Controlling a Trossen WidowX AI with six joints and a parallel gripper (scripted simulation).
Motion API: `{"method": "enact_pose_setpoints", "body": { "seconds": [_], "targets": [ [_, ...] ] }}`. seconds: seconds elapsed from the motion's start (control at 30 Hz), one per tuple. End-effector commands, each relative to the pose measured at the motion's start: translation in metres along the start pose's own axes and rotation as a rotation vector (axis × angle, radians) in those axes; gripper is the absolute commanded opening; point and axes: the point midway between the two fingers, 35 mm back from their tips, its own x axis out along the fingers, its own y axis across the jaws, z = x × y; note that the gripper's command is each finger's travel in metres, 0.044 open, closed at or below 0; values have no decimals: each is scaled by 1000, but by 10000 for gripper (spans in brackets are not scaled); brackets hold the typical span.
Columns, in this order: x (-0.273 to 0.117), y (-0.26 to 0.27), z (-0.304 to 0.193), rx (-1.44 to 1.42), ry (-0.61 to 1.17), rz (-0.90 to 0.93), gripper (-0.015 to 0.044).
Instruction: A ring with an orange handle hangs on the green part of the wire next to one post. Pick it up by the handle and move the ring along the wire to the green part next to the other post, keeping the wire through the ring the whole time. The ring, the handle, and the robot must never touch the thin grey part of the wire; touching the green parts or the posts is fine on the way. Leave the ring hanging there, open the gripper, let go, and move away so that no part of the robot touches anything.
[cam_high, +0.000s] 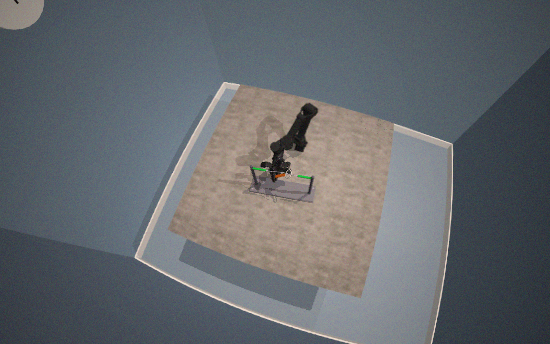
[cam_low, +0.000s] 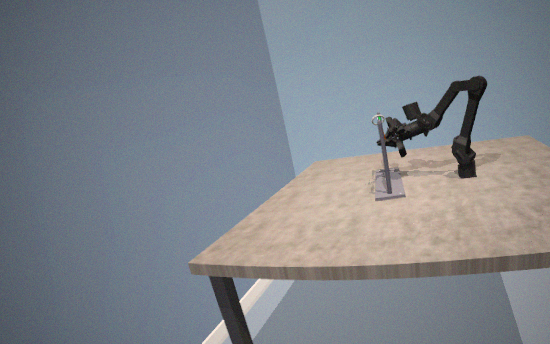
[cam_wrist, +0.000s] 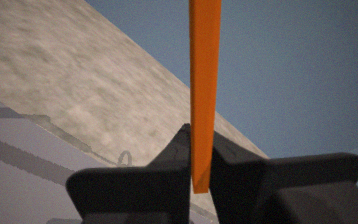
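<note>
My end effector (cam_wrist: 201, 170) is clamped on the orange handle (cam_wrist: 204, 85), which runs straight up from my fingers. Below lies one mottled brown table (cam_low: 350, 235) amid blue-grey walls. Two posts (cam_high: 254, 177) carry one wire; one ring (cam_low: 377, 119) sits between its two green parts (cam_high: 259, 169).

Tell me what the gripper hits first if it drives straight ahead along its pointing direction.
Probably the tabletop: the gripper, shut on the orange handle, points across it and down, below the ring and wire. Depth is unclear.
</note>
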Motion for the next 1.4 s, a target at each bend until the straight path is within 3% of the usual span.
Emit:
{"method": "enact_pose_setpoints", "body": {
  "seconds": [0.0,1.37],
  "targets": [
    [0,6,-1,19,0,-3,-150],
    [-9,119,44,690,76,-21,-150]
  ]
}}
